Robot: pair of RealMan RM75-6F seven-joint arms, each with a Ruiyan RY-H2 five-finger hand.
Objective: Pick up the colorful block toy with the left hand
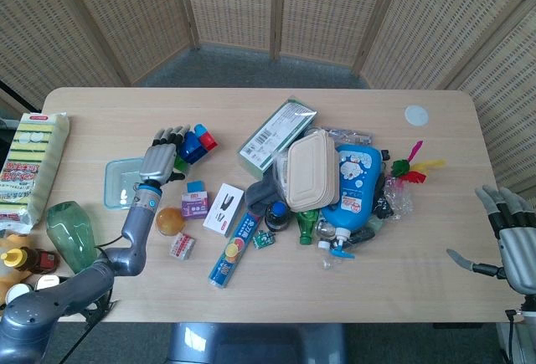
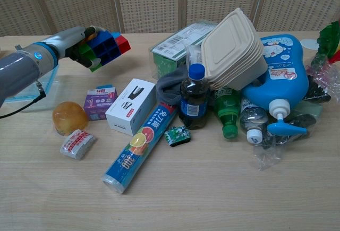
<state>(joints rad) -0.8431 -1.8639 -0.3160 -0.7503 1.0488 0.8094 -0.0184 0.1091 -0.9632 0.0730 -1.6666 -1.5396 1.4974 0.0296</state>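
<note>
The colorful block toy (image 2: pixel 105 48), made of blue, red and green bricks, hangs above the table in my left hand (image 2: pixel 74 42). In the head view the same toy (image 1: pixel 197 143) sticks out to the right of my left hand (image 1: pixel 161 159), whose fingers wrap around its left end. My right hand (image 1: pixel 511 238) sits off the table's right edge, fingers apart and holding nothing.
A purple box (image 2: pixel 99 102), a white stapler box (image 2: pixel 130 113), an orange ball (image 2: pixel 69 118) and a clear teal tub (image 1: pixel 124 182) lie below the lifted toy. A heap of bottles, a takeaway box (image 1: pixel 311 169) and a blue jug (image 1: pixel 355 187) fills the middle.
</note>
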